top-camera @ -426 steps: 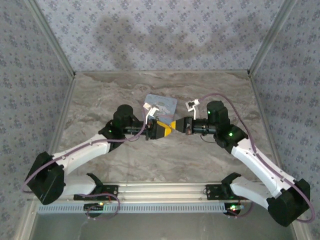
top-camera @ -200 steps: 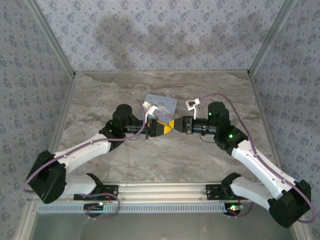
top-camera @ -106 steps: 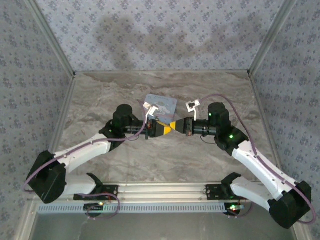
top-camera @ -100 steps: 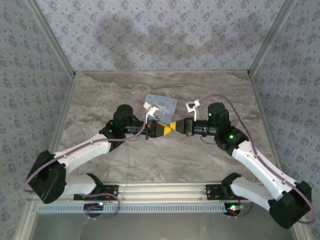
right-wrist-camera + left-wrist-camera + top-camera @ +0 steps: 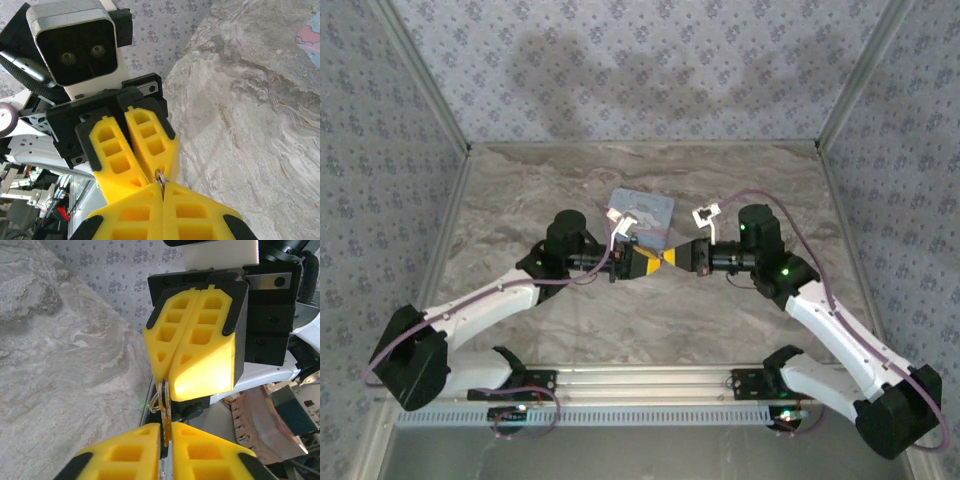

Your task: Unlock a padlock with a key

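- Left wrist view: the left gripper (image 5: 165, 434) and right gripper (image 5: 167, 382) meet tip to tip, the right pinched tight, the left slightly open, and a thin key (image 5: 164, 415) bridges them.
- The padlock is hidden at the tips.
- Any misaligned twist may bend the key or drop it onto the table (image 5: 50, 365).

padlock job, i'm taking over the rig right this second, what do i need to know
Left gripper: slightly open around a thin brass-coloured piece at its tips.
Right gripper: shut, tip to tip with the left one, over the table on the near side of the light-blue tin.
A small metal ring sits where the tips meet. It is too small to tell key from padlock there, or whether the key is in.
Done: the two held parts are brought together.
Left: confirm the key is seated, turn it, check that the shackle opens.
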You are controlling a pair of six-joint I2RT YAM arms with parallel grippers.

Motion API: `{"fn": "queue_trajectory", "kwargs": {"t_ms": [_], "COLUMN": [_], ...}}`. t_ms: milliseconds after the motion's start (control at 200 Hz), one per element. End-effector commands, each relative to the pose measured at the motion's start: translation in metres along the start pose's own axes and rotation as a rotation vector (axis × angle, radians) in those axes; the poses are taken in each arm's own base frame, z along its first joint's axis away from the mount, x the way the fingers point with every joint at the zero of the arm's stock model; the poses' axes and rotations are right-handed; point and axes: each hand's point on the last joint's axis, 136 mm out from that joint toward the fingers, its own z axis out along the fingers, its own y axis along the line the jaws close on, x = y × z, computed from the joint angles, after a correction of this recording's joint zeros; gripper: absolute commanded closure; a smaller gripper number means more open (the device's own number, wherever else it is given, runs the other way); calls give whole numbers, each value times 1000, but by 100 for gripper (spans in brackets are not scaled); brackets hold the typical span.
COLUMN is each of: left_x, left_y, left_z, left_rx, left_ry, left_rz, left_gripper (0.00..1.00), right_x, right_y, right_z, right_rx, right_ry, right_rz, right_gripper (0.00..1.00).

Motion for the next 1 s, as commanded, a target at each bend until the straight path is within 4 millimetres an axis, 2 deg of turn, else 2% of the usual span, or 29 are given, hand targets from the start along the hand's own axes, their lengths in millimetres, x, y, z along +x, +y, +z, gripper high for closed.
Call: {"fn": "queue_trajectory", "kwargs": {"t_ms": [0,90,210,520,650,740,994], "left_x": [-8,-8,-9,-12,-12,-11,-13], "left_y": [-9,-9,-8,-6,-5,-3,-5], "left_z": [-4,-4,-6,-11,-9,-7,-6], "left_rx": [11,10,2,-18,-12,-11,-3], "left_ry": [-12,-14,-19,-44,-38,-31,-34], "left_rz": [33,34,32,38,35,28,32], "left_gripper": [77,75,79,77,83,83,75], "right_x": [-6,-7,-8,-9,-9,-10,-7], "right_y": [13,13,15,17,18,20,16], "right_z": [-6,-7,-7,-6,-4,-4,-2], "right_rx": [-31,-32,-38,-47,-52,-56,-39], "right_ry": [-12,-22,-27,-27,-26,-31,-29], "right_rz": [-38,-41,-45,-48,-47,-49,-49], "right_gripper": [100,100,100,100,100,100,100]}}
